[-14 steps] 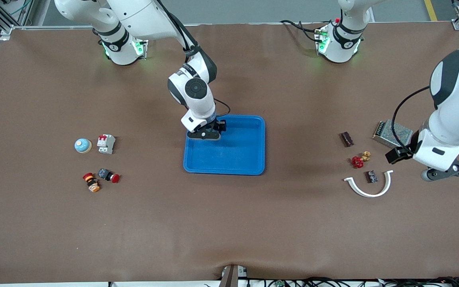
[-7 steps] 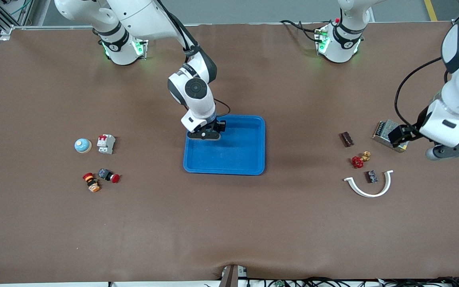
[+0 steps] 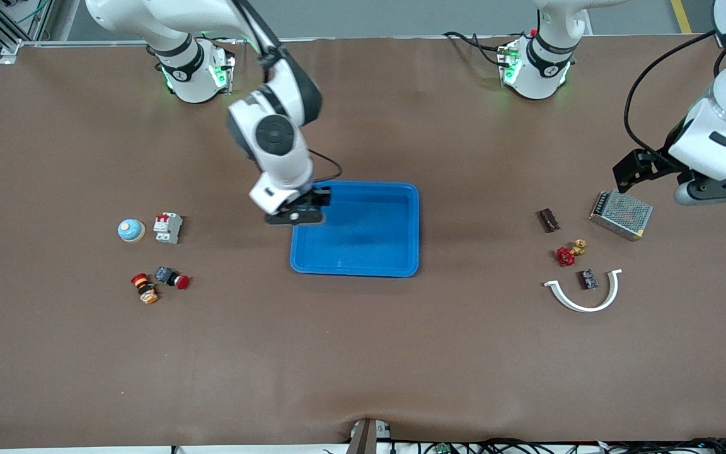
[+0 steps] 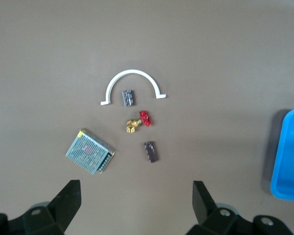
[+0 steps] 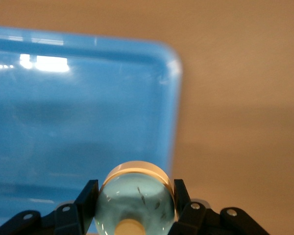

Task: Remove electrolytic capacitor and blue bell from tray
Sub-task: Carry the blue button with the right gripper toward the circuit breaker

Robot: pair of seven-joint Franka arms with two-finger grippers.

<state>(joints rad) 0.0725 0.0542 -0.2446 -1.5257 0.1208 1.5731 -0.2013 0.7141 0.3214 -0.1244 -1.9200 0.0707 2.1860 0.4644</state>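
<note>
Here, your right gripper [image 3: 293,217], centre-left of the front view, clenches the blue bell [image 5: 135,198] over the tray [image 3: 394,261] rim's corner; the left gripper [image 4: 134,196] hangs released upper right.

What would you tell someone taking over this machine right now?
Right tool: shut on the blue bell, over the tray rim at the right arm's end.
Left tool: open, holding nothing, waiting up over the table near the metal box.
Done: nothing else shows in the tray.
Left: set the bell down on the table. I cannot tell which loose part is the capacitor.
</note>
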